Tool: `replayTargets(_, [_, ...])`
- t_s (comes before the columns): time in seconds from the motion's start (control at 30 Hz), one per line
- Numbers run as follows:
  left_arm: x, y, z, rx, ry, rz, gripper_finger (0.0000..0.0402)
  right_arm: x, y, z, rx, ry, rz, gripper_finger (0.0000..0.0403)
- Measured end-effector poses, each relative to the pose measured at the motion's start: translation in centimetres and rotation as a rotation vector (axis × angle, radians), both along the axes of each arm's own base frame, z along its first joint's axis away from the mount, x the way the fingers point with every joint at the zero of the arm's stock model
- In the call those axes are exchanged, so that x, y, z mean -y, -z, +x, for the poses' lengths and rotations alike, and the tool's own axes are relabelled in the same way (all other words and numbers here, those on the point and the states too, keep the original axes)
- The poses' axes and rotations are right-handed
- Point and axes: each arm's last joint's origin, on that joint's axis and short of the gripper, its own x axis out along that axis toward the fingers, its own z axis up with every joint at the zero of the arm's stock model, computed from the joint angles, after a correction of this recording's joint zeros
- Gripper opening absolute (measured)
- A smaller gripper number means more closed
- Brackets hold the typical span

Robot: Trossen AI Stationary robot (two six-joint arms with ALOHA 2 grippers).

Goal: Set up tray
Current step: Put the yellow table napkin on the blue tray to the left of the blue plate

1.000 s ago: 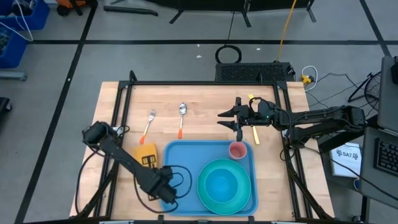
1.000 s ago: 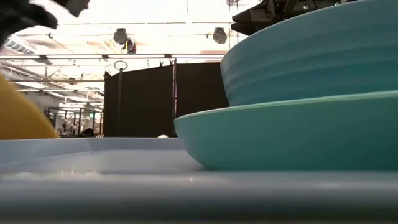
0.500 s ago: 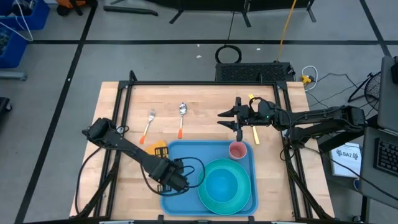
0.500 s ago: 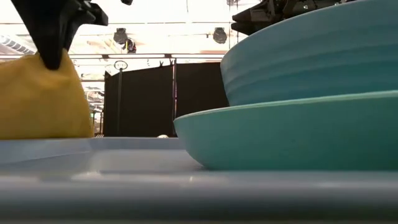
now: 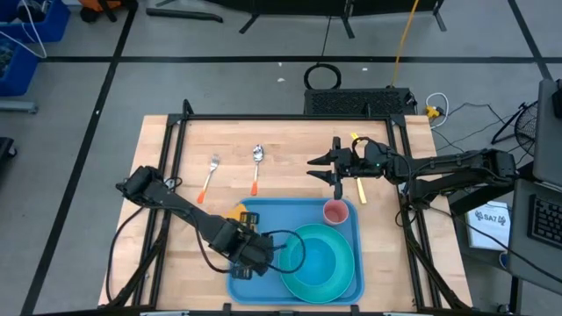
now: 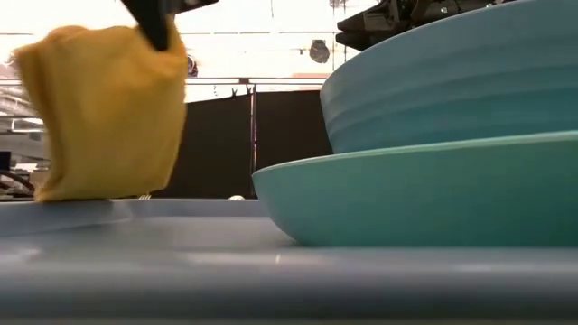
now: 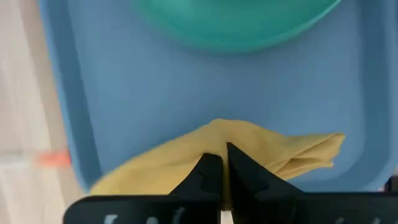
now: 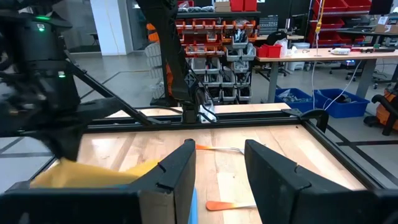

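Observation:
The blue tray [image 5: 263,219] lies at the table's near middle. My left gripper [image 5: 241,226] hangs over the tray's left part, shut on a yellow napkin [image 7: 261,146], which also shows in the low view as the napkin [image 6: 108,108] and from above as the napkin [image 5: 235,213]. Whether the napkin's lower edge [image 6: 63,191] touches the tray, I cannot tell. My right gripper [image 5: 320,168] hovers open above the bare wood beyond the tray's far edge, with nothing between its fingers [image 8: 180,168]. My left gripper pinches the napkin's top [image 7: 217,146] between its two fingertips [image 7: 208,171]. The fingers come from above and point steeply down. The bunched cloth hangs slack below them over the tray's floor [image 7: 155,81]. One layer or several, I cannot tell.
A turquoise bowl [image 6: 452,81] sits in a turquoise plate [image 5: 318,260] on the tray's right half, and a pink cup [image 5: 335,211] stands in the tray's far right corner. A fork [image 5: 209,175] and a spoon [image 5: 256,165] with orange handles lie on the wood beyond the tray.
My left gripper has gone up and toward the table's right edge, from beside the tray's left rim to above the tray's left part, rolling as it went. It stayed shut on the napkin, which rose with it and now hangs farther right.

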Motion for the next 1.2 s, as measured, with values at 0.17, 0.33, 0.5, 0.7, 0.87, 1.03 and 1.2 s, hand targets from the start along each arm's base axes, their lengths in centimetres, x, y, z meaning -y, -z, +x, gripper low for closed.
replayTargets(0.17, [-0.3, 0.8, 1.2, 0.009, 0.07, -0.03, 0.0003, 0.0, 0.0, 0.0, 0.0, 0.0, 0.0, 0.0132])
replayTargets(0.33, [-0.3, 3.1, 2.2, -0.12, 0.107, -0.146, 0.0003, 0.0, 0.0, 0.0, 0.0, 0.0, 0.001, 0.0132])
replayTargets(0.5, [-0.3, 3.8, 2.1, -0.2, 0.15, -0.219, 0.0003, 0.0, 0.0, 0.0, 0.0, 0.0, 0.001, 0.0132])
replayTargets(0.7, [-0.1, 3.8, 2.0, -0.221, 0.231, -0.268, 0.0003, 0.0, 0.0, 0.0, 0.001, 0.001, 0.001, 0.0132])
replayTargets(0.87, [0.1, 4.4, 1.5, -0.321, 0.284, -0.329, 0.0003, 0.0, -0.1, 0.0, 0.009, 0.002, 0.001, 0.0132])
replayTargets(1.03, [0.4, 4.9, 2.0, -0.286, 0.293, -0.334, 0.0003, 0.0, -0.2, 0.0, 0.02, 0.003, 0.0, 0.0132])
replayTargets(1.2, [0.4, 4.9, 2.0, -0.288, 0.28, -0.334, 0.0008, 0.0, -0.2, 0.0, 0.022, 0.003, 0.002, 0.0132])
